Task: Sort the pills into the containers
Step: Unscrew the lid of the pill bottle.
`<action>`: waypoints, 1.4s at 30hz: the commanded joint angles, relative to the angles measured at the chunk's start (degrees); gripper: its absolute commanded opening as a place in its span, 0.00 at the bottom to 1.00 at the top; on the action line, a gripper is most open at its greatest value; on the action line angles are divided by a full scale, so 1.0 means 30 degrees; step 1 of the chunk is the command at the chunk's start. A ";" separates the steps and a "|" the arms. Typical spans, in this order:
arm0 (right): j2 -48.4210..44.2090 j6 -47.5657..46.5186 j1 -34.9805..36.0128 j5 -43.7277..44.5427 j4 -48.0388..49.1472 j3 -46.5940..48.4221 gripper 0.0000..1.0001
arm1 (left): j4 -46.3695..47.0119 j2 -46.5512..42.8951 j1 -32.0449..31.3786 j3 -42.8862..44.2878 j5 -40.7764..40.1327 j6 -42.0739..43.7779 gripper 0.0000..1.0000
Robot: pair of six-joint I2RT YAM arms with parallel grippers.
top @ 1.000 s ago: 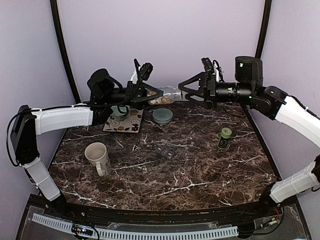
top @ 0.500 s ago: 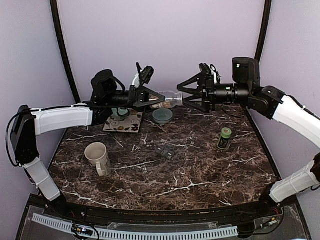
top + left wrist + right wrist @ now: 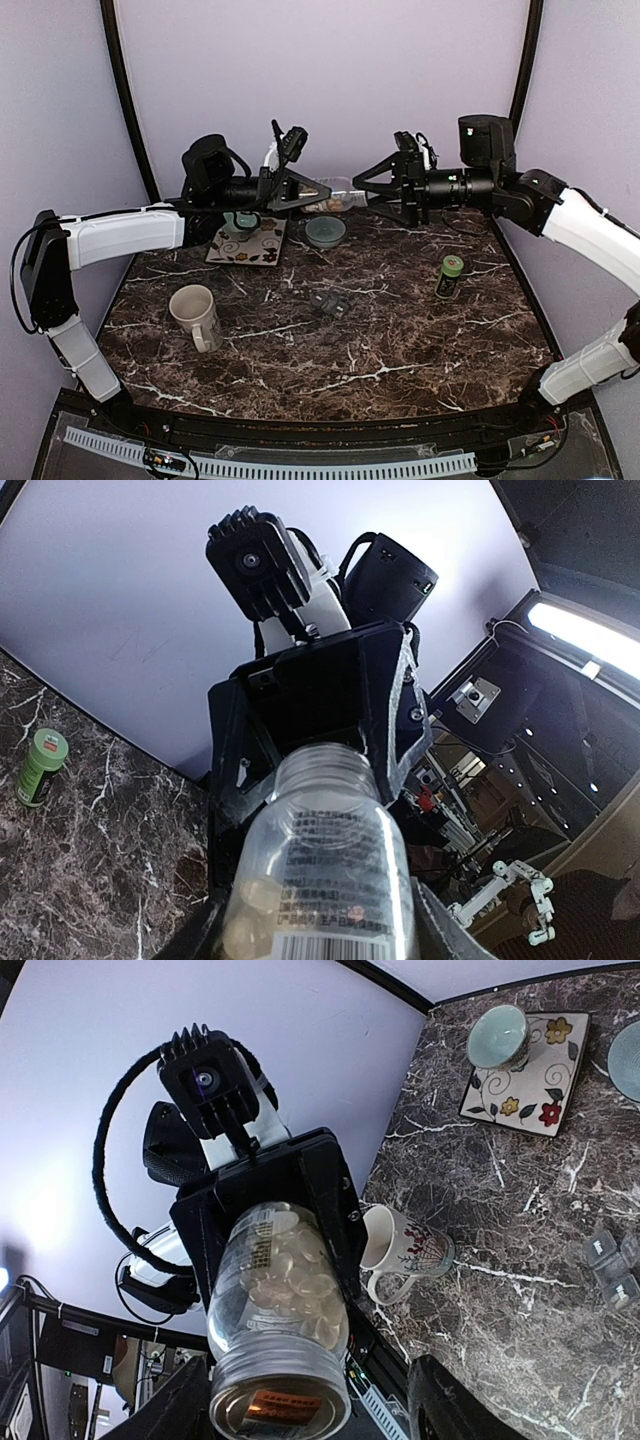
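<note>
Sitting below-left of the one clear pill bottle (image 3: 332, 191) are one mug (image 3: 195, 312) and one floral plate (image 3: 255, 247) bearing one bowl (image 3: 240, 222). The left gripper (image 3: 298, 192) pinches the bottle sideways, aloft. Below it: one teal dish (image 3: 325, 232), one clear pill case (image 3: 330, 302). The right gripper (image 3: 362, 190), fingers spread, brackets its neck; one green vial (image 3: 450, 277) stands lower-right.

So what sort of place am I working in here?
Likely a lab test booth: plain lilac walls close round a marble-look table, and the left wrist view catches a strip light and another small robot arm beyond.
</note>
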 commanded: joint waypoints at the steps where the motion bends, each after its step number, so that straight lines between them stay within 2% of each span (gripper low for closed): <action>1: 0.0267 -0.0108 0.0188 -0.0282 0.0384 0.0594 0.65 | -0.0070 -0.0816 -0.0101 0.0626 0.0015 0.0567 0.00; 7: 0.0446 -0.0166 0.0231 -0.0463 0.0436 0.0881 0.56 | -0.0489 -0.0870 -0.0090 0.0638 -0.0022 0.0842 0.00; 12: 0.0638 -0.0440 0.0421 -0.0444 0.0067 0.1218 0.45 | -0.0652 -0.0815 -0.0093 0.0711 -0.0118 0.0953 0.00; 20: 0.0789 -0.2294 0.0612 0.0248 -0.1742 0.2065 0.33 | -0.0023 -0.0629 -0.0103 0.0706 -0.0317 0.0259 0.00; 31: 0.0523 -0.6495 0.0605 0.0112 -0.1670 0.1879 0.33 | 0.2474 -0.0172 0.0008 0.0634 0.0210 -0.2679 0.00; 42: -0.0304 -1.0612 0.0554 -0.0224 0.0291 0.0363 0.36 | 0.2636 -0.0258 -0.0013 0.0637 0.0831 -0.4016 0.00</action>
